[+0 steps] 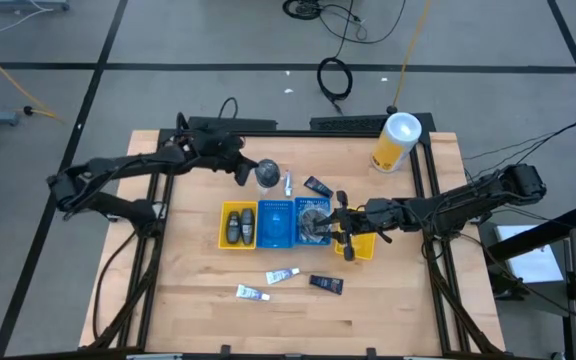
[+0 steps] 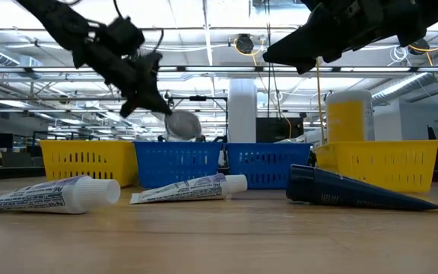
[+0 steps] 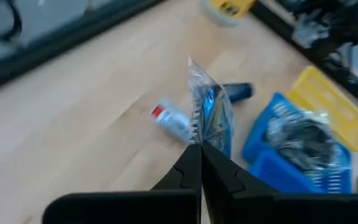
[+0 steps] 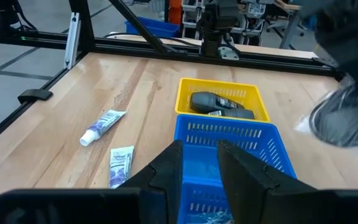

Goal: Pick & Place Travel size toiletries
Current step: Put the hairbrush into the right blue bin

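Observation:
My left gripper [image 1: 245, 171] is shut on a round grey bundle in a clear wrapper [image 1: 266, 173], held in the air beyond the bins' far side; the low view shows the bundle [image 2: 182, 124] above the bins. My right gripper [image 4: 199, 155] hovers open over the right-hand blue bin, with nothing between its fingers. One blue bin holds another grey bundle [image 1: 315, 222]. A yellow bin [image 1: 238, 225] holds two dark grey bottles. White tubes [image 1: 283, 275] [image 1: 251, 292] [image 1: 287, 183] and dark packets [image 1: 325, 283] [image 1: 317, 186] lie flat on the table. My left gripper pinches the wrapper's crimped edge [image 3: 196, 134] between its two fingertips. The fingers slant down toward the table's right side. The bundle [image 3: 211, 112] sticks out past the fingertips, lifted clear of the table and bins.
A tall yellow canister with a white lid [image 1: 398, 140] stands at the far right. A second yellow bin [image 1: 360, 246] sits under my right arm. Black frame rails run along the table's edges. Bare wood lies at the near side, in front of the loose tubes.

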